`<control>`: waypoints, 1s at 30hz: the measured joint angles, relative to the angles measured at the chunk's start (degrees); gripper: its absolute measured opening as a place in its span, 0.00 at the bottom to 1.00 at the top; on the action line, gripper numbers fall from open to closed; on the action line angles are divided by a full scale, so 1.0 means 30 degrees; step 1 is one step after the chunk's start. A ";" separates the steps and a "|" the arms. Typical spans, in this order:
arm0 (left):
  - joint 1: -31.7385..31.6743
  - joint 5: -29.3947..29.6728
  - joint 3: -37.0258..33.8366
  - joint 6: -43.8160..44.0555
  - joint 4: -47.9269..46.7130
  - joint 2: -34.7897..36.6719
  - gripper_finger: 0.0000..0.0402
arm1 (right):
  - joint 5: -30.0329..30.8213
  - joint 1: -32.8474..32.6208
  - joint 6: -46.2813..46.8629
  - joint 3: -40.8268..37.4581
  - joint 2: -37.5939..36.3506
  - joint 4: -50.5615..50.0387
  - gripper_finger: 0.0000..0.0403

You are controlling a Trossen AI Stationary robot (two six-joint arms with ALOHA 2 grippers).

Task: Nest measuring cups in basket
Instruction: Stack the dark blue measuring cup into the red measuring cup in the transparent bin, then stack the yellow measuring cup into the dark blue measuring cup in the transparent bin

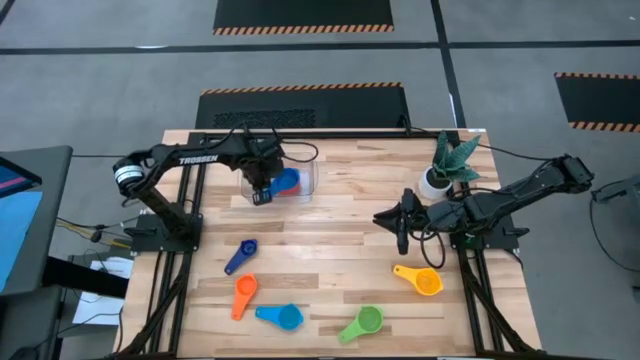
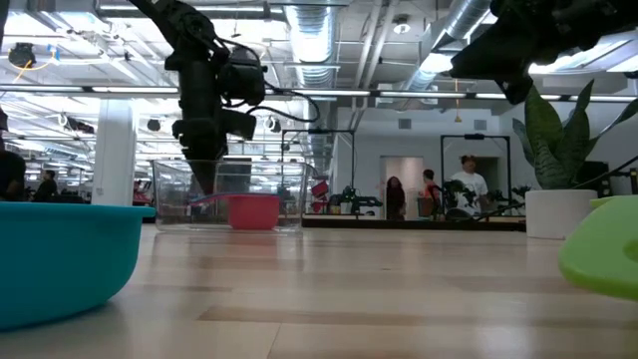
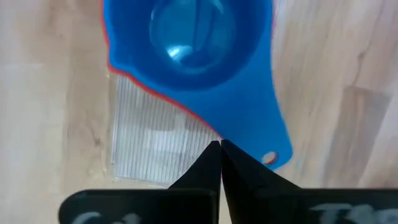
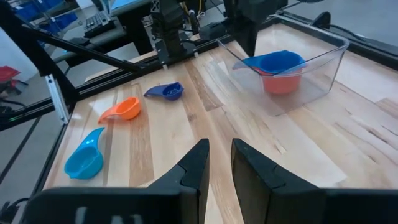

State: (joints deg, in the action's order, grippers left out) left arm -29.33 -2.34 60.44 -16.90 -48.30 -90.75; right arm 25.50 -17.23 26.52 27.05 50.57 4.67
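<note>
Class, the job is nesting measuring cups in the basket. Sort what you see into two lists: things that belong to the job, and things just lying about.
Belongs to the job:
basket
blue cup nested in red cup
dark blue cup
orange cup
light blue cup
green cup
yellow cup

Lying about:
potted plant
</note>
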 joint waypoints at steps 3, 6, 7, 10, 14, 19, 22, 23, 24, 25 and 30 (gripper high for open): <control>0.0316 0.0494 0.0918 0.0075 -0.0150 0.0304 0.00 | -0.0063 0.0000 0.0000 0.0000 0.0000 -0.0050 0.23; 0.0548 0.1913 0.1937 0.0208 -0.0802 0.0287 0.00 | -0.0053 0.0007 0.0000 0.0000 0.0000 -0.0253 0.23; 0.0603 0.2278 0.2342 0.0498 -0.1044 0.0287 0.00 | -0.0053 0.0007 0.0014 0.0000 0.0000 -0.0381 0.23; 0.0999 0.1546 0.4054 0.1919 -0.1567 0.0287 0.00 | -0.0060 0.0007 0.0109 0.0000 0.0000 -0.0611 0.23; 0.2216 -0.2216 0.7288 0.3291 -0.3014 0.0397 0.00 | -0.0053 0.0007 0.0043 0.0000 0.0000 -0.0605 0.23; 0.4966 -0.5157 1.0297 0.4867 -0.4779 0.0410 0.00 | -0.1222 0.0020 0.0007 0.0000 0.0000 -0.0562 0.23; 0.7242 -0.4876 1.0562 0.4869 -0.5090 0.0413 0.00 | -0.3458 0.0012 0.0133 0.0113 0.0000 -0.0524 0.23; 0.7941 -0.4581 1.0494 0.4652 -0.5073 0.0397 0.00 | -0.4026 -0.0055 0.0369 0.0344 0.0000 -0.0926 0.23; 0.8611 -0.4144 1.0340 0.4282 -0.5069 0.0397 0.00 | -0.4629 -0.0158 0.0746 0.0766 0.0000 -0.1859 0.23; 0.9233 -0.3445 1.0118 0.3901 -0.5084 0.0397 0.00 | -0.5067 -0.0325 0.1137 0.1316 0.0036 -0.3189 0.23; 1.0721 -0.1679 0.8841 0.3605 -0.5293 0.0378 0.00 | -0.5558 -0.1691 0.4627 0.6002 0.1370 -1.4257 0.22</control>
State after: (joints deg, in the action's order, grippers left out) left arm 2.83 -7.38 86.96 -6.09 -64.17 -89.62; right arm 8.83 -22.31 40.40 45.05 54.68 -38.10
